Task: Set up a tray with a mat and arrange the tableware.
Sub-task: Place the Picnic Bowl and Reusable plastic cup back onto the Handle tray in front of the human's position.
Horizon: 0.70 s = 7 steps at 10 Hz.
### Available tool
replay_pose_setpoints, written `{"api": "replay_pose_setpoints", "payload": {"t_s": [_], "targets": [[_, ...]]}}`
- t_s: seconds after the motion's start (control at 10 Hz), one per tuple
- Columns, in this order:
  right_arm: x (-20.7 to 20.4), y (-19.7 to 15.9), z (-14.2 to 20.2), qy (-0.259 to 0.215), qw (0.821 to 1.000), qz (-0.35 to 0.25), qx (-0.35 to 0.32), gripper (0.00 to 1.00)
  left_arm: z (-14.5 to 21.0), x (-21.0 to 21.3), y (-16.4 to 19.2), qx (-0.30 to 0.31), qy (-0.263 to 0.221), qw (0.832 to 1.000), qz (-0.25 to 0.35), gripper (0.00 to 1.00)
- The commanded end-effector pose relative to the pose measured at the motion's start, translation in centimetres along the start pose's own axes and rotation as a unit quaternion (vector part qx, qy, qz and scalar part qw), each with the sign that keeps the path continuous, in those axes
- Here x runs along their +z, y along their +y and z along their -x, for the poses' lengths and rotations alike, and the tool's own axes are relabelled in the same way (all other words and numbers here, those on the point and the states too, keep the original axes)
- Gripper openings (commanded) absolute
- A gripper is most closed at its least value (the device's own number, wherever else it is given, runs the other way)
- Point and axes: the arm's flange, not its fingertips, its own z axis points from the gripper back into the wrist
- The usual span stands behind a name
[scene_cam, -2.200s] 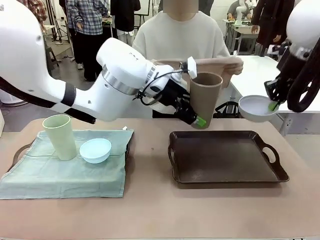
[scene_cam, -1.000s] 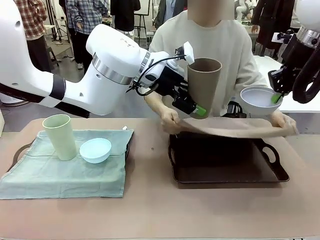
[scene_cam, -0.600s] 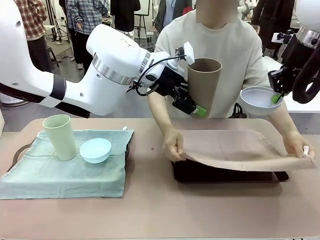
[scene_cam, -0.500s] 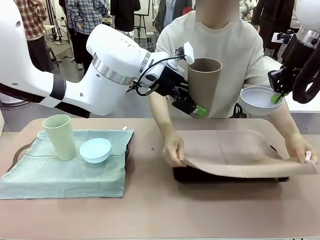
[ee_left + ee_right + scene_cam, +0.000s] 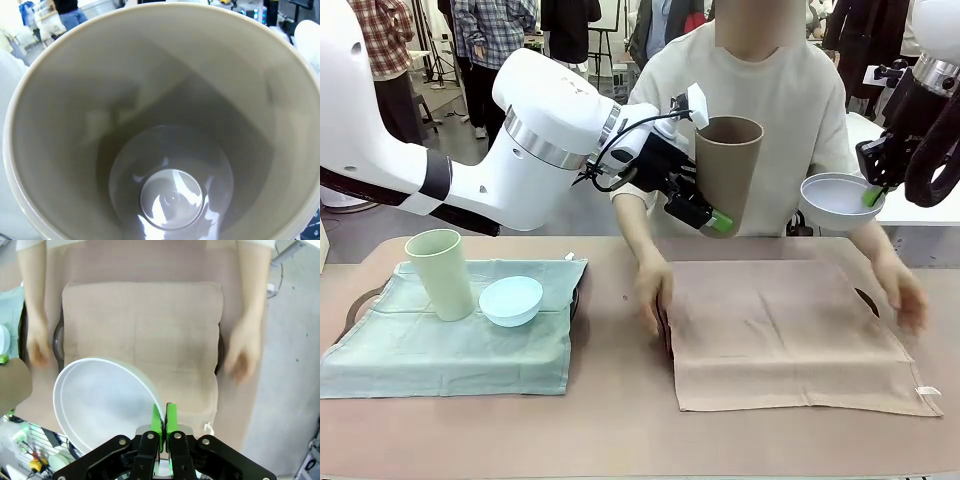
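Observation:
My left gripper (image 5: 708,207) is shut on the upright brown cup (image 5: 728,178), held in the air above the table's back edge; the left wrist view looks down into this cup (image 5: 170,140). At the right, my right gripper (image 5: 871,196) pinches the rim of the white bowl (image 5: 835,205), also raised. Its fingers (image 5: 165,421) clamp the bowl (image 5: 102,400) above the beige mat (image 5: 145,335). That mat (image 5: 785,330) lies flat over the dark tray (image 5: 866,299), whose handle peeks out. The person's hands (image 5: 653,290) rest at the mat's sides.
On the left, a second tray under a pale green mat (image 5: 440,350) carries the pale green cup (image 5: 438,273) and the light blue bowl (image 5: 510,300). Bare tabletop runs along the front edge. Other people stand in the background.
The person has lowered the beige mat and spread it flat over the dark tray, then moved both hands to its sides. Both arms and what they hold have risen a little.

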Motion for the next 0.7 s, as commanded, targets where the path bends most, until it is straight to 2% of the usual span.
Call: {"api": "replay_pose_setpoints", "payload": {"t_s": [0.0, 0.6], "targets": [[-0.15, -0.18, -0.19, -0.004, 1.000, 0.001, -0.002, 0.04, -0.16, 0.16, -0.03, -0.005, 0.001, 1.000, 0.001, 0.63], [-0.15, -0.18, -0.19, -0.004, 1.000, 0.001, -0.002, 0.04, -0.16, 0.16, -0.03, -0.005, 0.001, 1.000, 0.001, 0.63]]}}
